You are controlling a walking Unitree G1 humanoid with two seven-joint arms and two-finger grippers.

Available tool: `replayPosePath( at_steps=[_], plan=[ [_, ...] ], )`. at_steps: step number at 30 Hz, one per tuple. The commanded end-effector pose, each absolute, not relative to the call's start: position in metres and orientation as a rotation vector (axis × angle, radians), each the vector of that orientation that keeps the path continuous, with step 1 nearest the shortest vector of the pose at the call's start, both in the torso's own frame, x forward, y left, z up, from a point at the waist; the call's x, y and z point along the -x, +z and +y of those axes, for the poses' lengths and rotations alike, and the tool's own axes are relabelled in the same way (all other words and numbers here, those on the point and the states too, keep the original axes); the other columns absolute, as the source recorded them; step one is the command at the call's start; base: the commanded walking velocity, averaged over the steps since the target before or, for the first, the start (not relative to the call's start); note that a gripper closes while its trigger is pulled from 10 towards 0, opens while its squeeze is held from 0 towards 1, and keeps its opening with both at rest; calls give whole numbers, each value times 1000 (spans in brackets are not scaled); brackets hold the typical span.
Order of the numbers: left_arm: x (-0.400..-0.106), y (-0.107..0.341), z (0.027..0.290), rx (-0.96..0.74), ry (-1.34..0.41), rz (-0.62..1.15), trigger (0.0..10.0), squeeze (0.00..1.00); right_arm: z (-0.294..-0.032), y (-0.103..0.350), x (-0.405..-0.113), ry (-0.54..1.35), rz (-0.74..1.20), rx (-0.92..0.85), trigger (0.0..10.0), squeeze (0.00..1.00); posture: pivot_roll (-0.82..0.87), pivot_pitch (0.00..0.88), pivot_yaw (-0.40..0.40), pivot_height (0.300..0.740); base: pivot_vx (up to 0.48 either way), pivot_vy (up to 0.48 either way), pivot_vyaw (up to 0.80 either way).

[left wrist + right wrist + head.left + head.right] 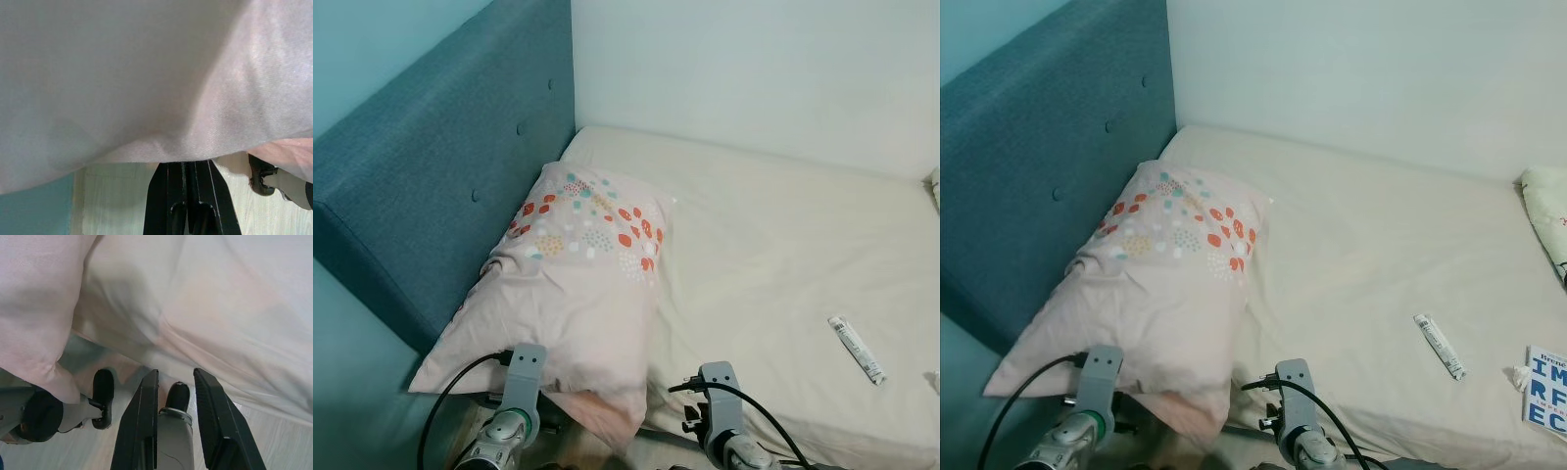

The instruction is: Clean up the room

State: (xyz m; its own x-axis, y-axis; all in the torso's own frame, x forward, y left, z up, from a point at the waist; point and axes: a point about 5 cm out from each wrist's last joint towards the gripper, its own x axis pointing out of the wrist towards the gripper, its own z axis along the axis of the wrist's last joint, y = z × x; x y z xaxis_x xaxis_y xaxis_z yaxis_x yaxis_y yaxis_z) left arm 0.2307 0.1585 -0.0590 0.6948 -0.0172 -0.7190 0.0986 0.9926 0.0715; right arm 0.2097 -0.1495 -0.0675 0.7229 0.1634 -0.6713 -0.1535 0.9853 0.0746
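Both pincers low at bed edge: left pincer [188,196] closed, empty; right pincer [181,426] narrowly open. Pillow [573,294] soft, light; grip overhanging corner.

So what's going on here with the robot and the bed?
The robot stands at the edge of the bed, both arms low by the near end of the pink pillow, which hangs over the mattress edge against the blue headboard. The right gripper is open and holds nothing. A small tube lies on the sheet.
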Motion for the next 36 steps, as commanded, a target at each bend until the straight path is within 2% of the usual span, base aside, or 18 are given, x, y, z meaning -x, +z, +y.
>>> replayPosePath(
  at_steps=[1,13,19,36],
  plan=[
    [-222,-65,158,-102,-61,832,10000,0,-155,-71,-204,172,769,-4,10000,0,68,0,4,740,0,0,0],
    [-223,-64,158,-101,-61,828,10000,0,-160,-69,-207,169,753,-15,10000,0,64,0,15,740,0,0,0],
    [-224,-64,158,-98,-59,828,10000,0,-154,-69,-207,188,759,6,10000,0,75,0,-6,740,0,0,0],
    [-222,-64,163,-100,-52,836,10000,0,-148,-72,-203,182,767,-9,10000,0,72,12,13,740,0,0,0]
  ],
)
